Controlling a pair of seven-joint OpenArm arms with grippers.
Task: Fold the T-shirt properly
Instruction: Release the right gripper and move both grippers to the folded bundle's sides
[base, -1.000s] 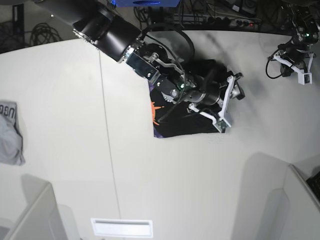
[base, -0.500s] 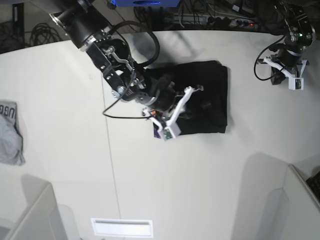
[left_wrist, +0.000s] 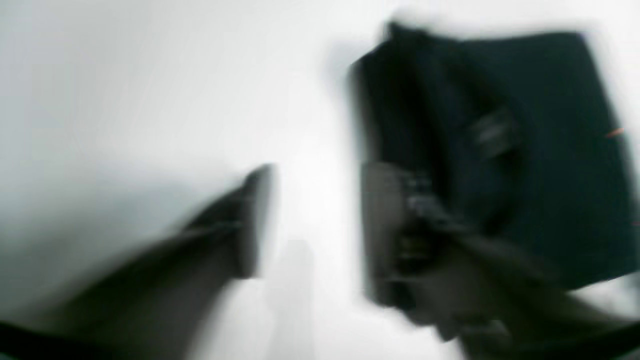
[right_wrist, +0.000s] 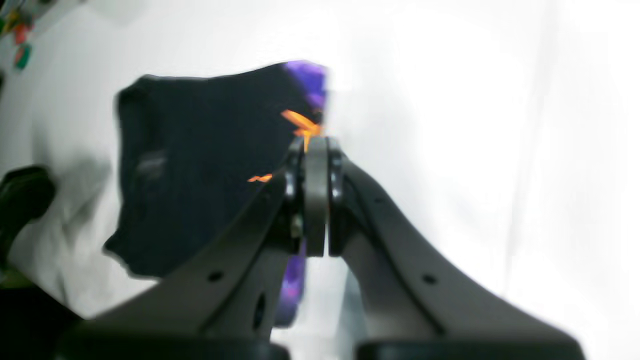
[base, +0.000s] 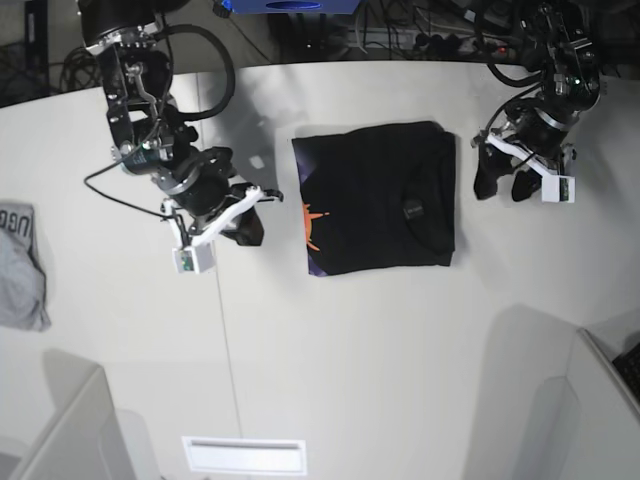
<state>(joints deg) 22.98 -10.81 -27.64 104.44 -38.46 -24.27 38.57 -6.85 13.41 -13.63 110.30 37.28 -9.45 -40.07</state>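
Left wrist view, badly blurred: left gripper (left_wrist: 310, 225) with jaws apart, bare white table (left_wrist: 125, 90) showing in the gap, nothing held. T-shirt (left_wrist: 540, 150) lying beyond the right-hand finger (left_wrist: 385, 230) — a dark folded slab, edges smeared.

Right wrist view: right gripper (right_wrist: 315, 200) pressed fully together, pads meeting with nothing visible between them. T-shirt (right_wrist: 200, 175) ahead and to the left, flat on the table (right_wrist: 500, 125), purple print (right_wrist: 310, 80) and an orange graphic (right_wrist: 300, 122) peeking at its near edge. Gripper tips overlapping that edge in the picture, but apart from it, going by the base view.

Base view: T-shirt (base: 385, 195) as a compact near-square near the middle of the table (base: 400, 380), purple and orange showing at one side. Right gripper (base: 247, 212) well off to one side of it, left gripper (base: 503, 178) just beside the opposite edge — both off the cloth, the right pulled back, the left opening and moving in toward it. Grey garment (base: 20, 265) at the table's side edge, untouched. Folding apparently all but done.
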